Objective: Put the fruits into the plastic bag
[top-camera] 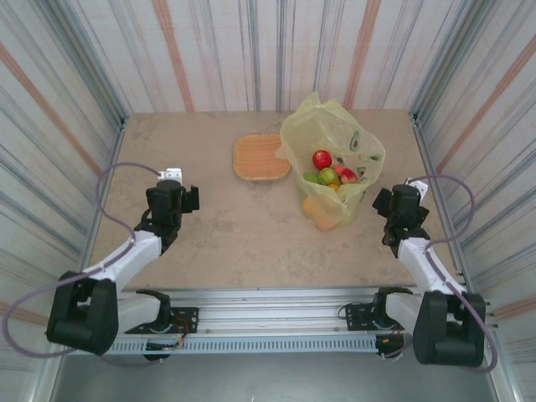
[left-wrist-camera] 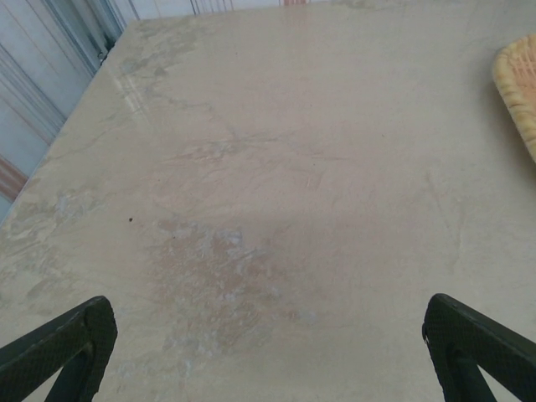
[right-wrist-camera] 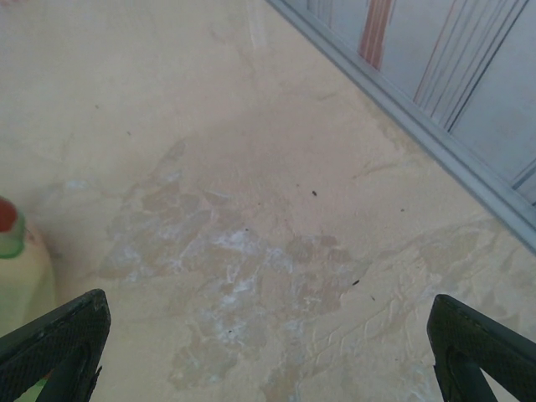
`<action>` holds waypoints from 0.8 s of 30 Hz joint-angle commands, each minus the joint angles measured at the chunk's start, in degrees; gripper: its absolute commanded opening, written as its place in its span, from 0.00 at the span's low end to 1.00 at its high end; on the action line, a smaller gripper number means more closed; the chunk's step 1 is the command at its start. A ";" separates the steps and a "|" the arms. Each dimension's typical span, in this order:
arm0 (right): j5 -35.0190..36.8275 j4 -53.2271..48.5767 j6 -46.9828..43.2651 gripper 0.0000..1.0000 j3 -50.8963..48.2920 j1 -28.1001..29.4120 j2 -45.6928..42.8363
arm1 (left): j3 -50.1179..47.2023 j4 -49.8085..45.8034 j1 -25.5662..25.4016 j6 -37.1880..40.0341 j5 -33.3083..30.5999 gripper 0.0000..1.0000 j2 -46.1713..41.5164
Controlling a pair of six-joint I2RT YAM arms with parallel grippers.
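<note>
Table: mottled beige stone, striped walls on three sides. Left gripper: jaws stood wide, empty, bare surface ahead, tray ahead-right. Right gripper: jaws wide, empty, wall near its right. Bag held the fruits, just ahead-left of it.

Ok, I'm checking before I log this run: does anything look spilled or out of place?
Nothing stands out. The bag stands upright with the fruits inside, the tray lies flat beside it, and no fruit lies loose on the table.
</note>
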 commanded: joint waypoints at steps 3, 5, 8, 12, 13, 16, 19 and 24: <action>-0.15 17.64 -4.86 0.99 -2.51 0.33 7.68 | -1.97 13.23 2.06 4.63 4.20 0.99 6.48; -1.03 22.17 -5.36 0.99 -3.45 0.25 10.36 | -2.49 16.05 2.72 5.43 5.46 0.99 9.22; -1.96 25.91 -6.44 0.99 -3.27 0.20 12.55 | -2.39 17.70 3.66 7.27 7.12 0.99 10.60; -5.14 31.46 -7.41 0.99 -3.96 -0.37 14.54 | -7.08 29.70 6.26 8.92 11.02 0.99 12.40; -6.19 30.31 -7.15 0.99 -3.24 -0.87 14.91 | -8.32 33.16 7.52 8.04 12.61 0.99 14.01; -9.58 30.16 -6.51 0.99 -2.67 -2.19 15.51 | -9.46 39.65 10.21 6.29 16.57 0.99 18.43; -13.38 39.74 -6.09 0.99 -6.13 -2.61 17.72 | -6.43 32.02 11.57 5.42 19.43 0.99 17.70; -11.89 45.17 -9.55 0.99 -5.85 0.82 23.79 | -6.29 32.20 11.97 5.08 19.99 0.99 18.12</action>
